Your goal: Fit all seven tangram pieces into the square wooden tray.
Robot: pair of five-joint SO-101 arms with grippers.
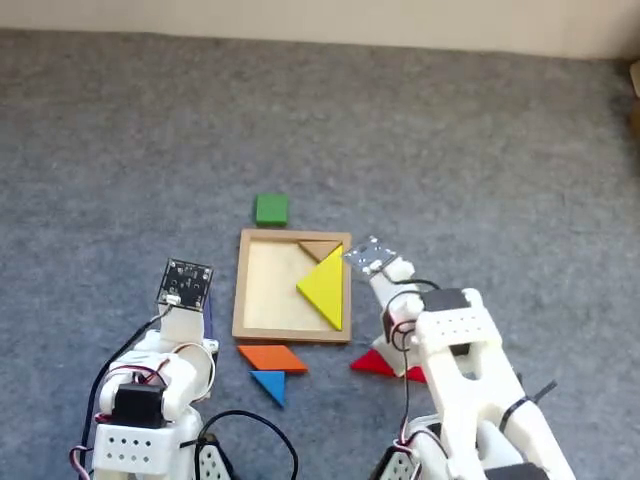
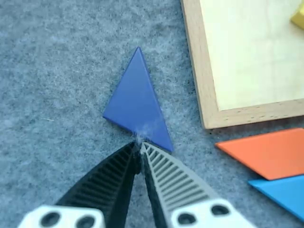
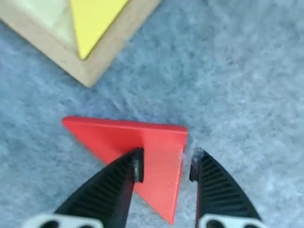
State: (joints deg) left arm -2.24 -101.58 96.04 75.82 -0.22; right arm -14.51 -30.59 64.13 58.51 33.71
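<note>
One red triangle (image 3: 142, 137) lay flat on the carpet (image 1: 120, 150) just near-right of the tray (image 1: 243, 290), and the right gripper (image 3: 166, 166) stood across its short edge, narrowly open, one finger (image 3: 128, 180) over the red face, the other just off it. The tray lay far-left from there. Left of the tray, the left gripper (image 2: 140, 148) was closed, tips touching the navy triangle (image 2: 135, 99), whose apex pointed far. Inside the tray sat a yellow triangle (image 1: 325, 288) and a brown triangle (image 1: 320, 247), both at the right. Outside lay a green square (image 1: 271, 209), orange parallelogram (image 1: 272, 357) and cyan triangle (image 1: 269, 384).
</note>
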